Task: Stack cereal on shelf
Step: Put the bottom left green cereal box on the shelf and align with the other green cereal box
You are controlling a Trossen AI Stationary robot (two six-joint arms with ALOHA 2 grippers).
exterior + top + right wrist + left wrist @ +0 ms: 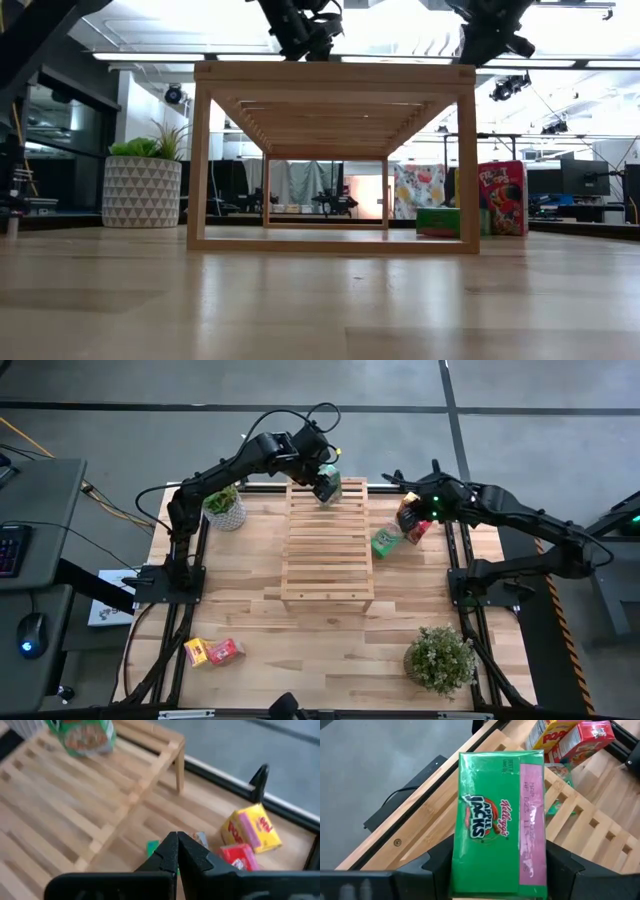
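Observation:
The shelf (pixel 327 550) is a light slatted wooden rack standing in the middle of the table. My left gripper (pixel 325 488) is above its far end, shut on a green cereal box (pixel 497 820). To the right of the shelf, a yellow box (pixel 252 830) and a pink-red box (pixel 239 857) stand together, and a second green box (pixel 385 540) lies on the table. My right gripper (pixel 177 842) hovers over these, shut with nothing in it. Another yellow box (pixel 196 652) and pink-red box (pixel 226 650) lie near the table's front left corner. My left gripper pinches the green box between its two fingers (pixel 437 865), one on each long narrow side (pixel 457 860), near the box's end closest to the wrist. The fingers slant down from the table's left. The box is lifted clear above the shelf's far end, printed face toward the wrist camera.
A potted plant in a white patterned pot (pixel 225 508) stands at the far left of the table. A second leafy plant (pixel 440 658) stands at the near right. Bare tabletop (pixel 320 645) lies in front of the shelf.

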